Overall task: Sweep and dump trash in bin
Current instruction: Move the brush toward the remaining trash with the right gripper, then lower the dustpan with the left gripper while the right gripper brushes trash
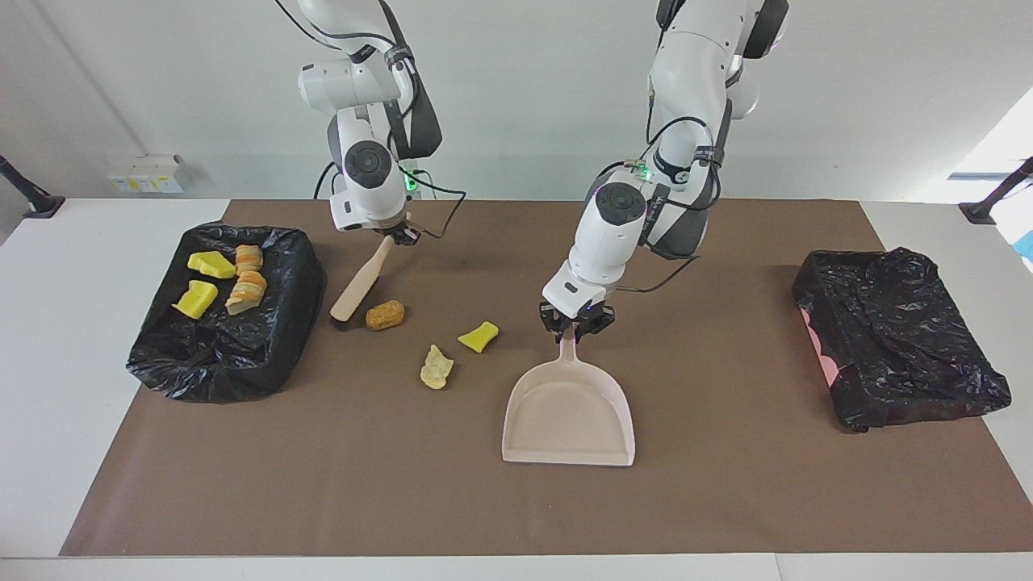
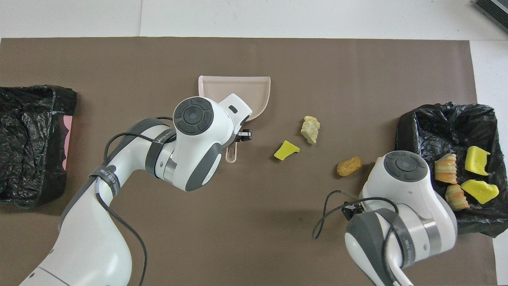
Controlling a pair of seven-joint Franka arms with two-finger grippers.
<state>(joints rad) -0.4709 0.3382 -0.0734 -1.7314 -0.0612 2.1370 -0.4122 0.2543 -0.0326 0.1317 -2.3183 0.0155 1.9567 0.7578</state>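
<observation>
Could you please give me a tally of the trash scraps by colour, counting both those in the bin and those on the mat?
Yellow sponge chunks: 3, namely two in the bin and one on the mat
Tan to brown bread lumps: 4, namely two in the bin and two on the mat
Total: 7

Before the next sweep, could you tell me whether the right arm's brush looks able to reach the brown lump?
Probably yes: the right gripper holds the brush, whose bristles rest beside the brown lump, nothing between them.
</observation>
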